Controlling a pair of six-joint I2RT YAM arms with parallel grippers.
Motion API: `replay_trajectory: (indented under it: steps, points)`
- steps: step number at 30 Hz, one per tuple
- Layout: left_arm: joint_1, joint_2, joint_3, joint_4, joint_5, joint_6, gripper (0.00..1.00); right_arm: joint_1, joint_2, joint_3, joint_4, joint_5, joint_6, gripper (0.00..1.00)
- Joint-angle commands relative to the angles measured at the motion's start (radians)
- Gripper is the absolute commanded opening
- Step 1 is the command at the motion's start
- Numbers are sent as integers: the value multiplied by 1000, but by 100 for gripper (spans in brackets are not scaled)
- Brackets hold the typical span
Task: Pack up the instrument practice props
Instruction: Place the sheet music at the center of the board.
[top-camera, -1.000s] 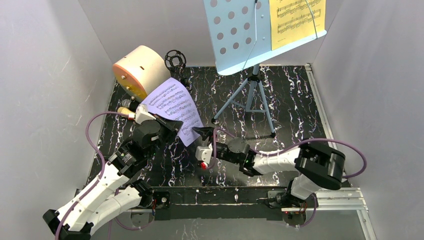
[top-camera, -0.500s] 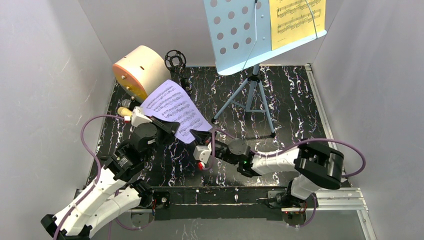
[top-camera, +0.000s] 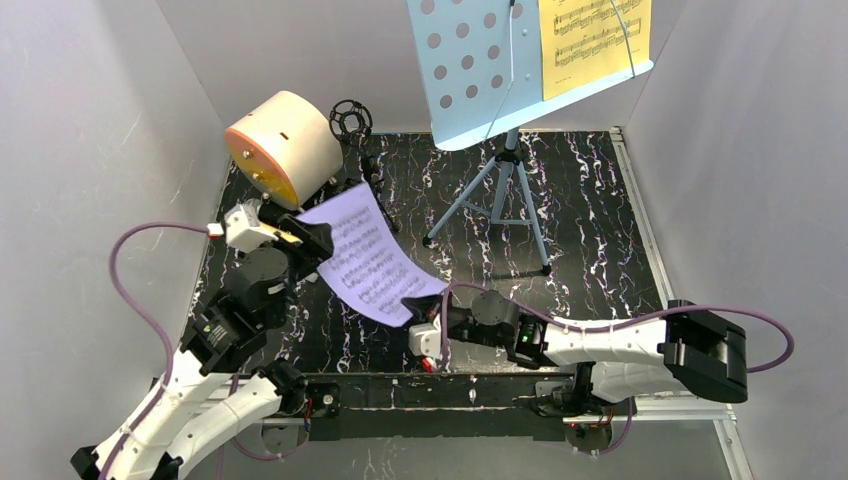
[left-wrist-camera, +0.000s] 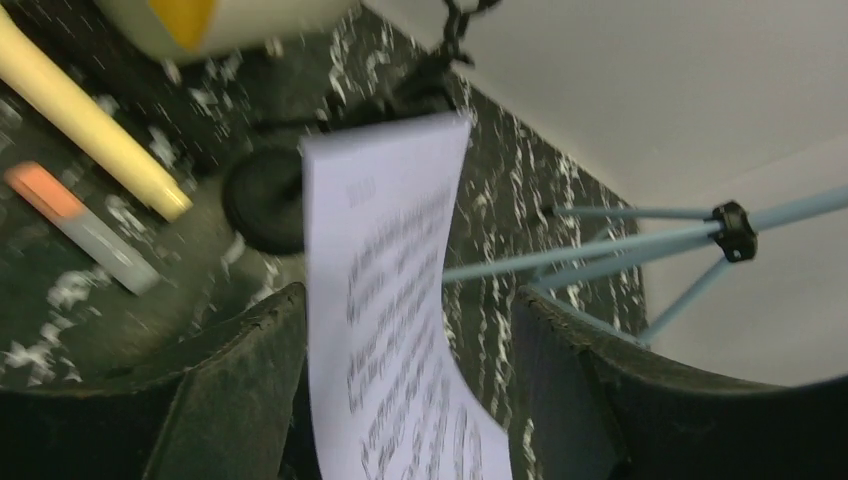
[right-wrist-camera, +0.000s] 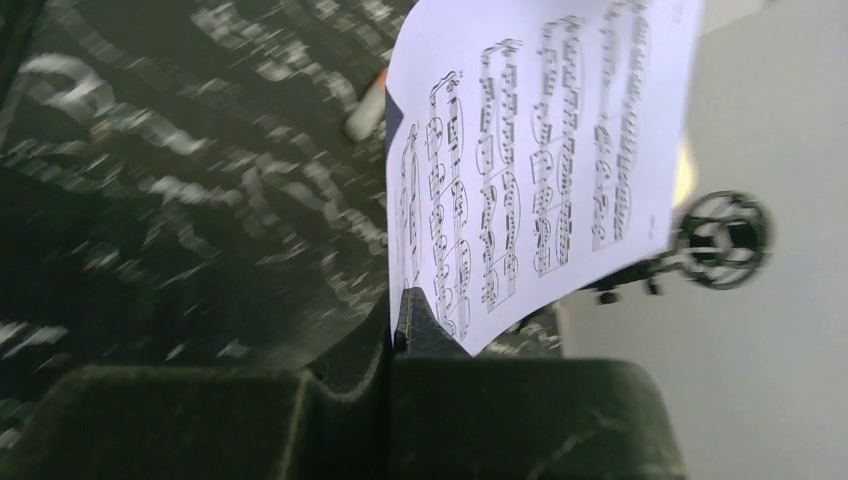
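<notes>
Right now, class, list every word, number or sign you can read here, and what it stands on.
Nothing readable as words or numbers.
On the lavender sheet: printed music notes only; its heading is blurred.
On the yellow sheet: music notes; any words are too small.

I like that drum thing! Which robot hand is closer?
Left. The left gripper is close by the cream cylinder; the right gripper, pinching the lavender sheet, is farther off.
</notes>
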Motion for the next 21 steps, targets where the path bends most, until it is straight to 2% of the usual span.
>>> replay_trajectory:
  steps: [1,6,13,17,21]
  points:
    - [5,-44,72,8,-238,290,74,43,-52,-85,-196,25,-37,1]
    - [6,-87,24,190,-289,508,80,85,-112,-140,-326,60,-108,1]
    - [5,-100,-121,536,-215,789,90,102,-167,-202,-371,16,-318,1]
    - [5,-70,-155,591,-211,868,97,103,-139,-156,-449,6,-383,1]
    - [7,-53,-163,573,-193,895,98,103,-61,-112,-422,-59,-434,1]
